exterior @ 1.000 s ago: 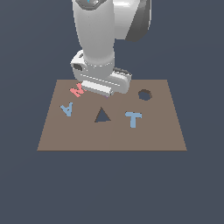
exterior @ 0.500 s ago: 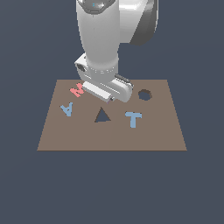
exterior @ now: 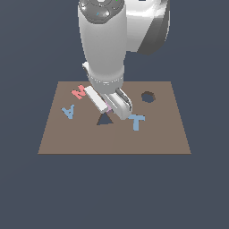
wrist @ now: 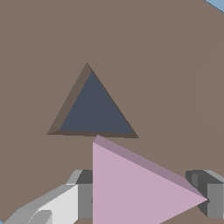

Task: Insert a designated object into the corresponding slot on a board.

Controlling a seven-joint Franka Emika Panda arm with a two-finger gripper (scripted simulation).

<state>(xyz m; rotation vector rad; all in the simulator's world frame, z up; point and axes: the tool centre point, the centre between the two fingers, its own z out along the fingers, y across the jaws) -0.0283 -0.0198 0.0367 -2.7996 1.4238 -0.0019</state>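
**Lilac triangle held just above the board's triangular slot**

The brown board (exterior: 161,134) is the landmark, lying flat with the white arm (exterior: 107,40) rising over its middle. On the board, the red M (exterior: 78,92) sits near the far corner on the exterior view's left, the blue A (exterior: 68,111) just nearer than it, the blue T (exterior: 137,121) beside the slot, and the round hole (exterior: 148,96) toward the far right. The gripper (wrist: 144,197) is clamped on the lilac-pink triangular piece (wrist: 131,188), which hangs over the board just beside the dark triangular slot (wrist: 94,109), not yet inside it.
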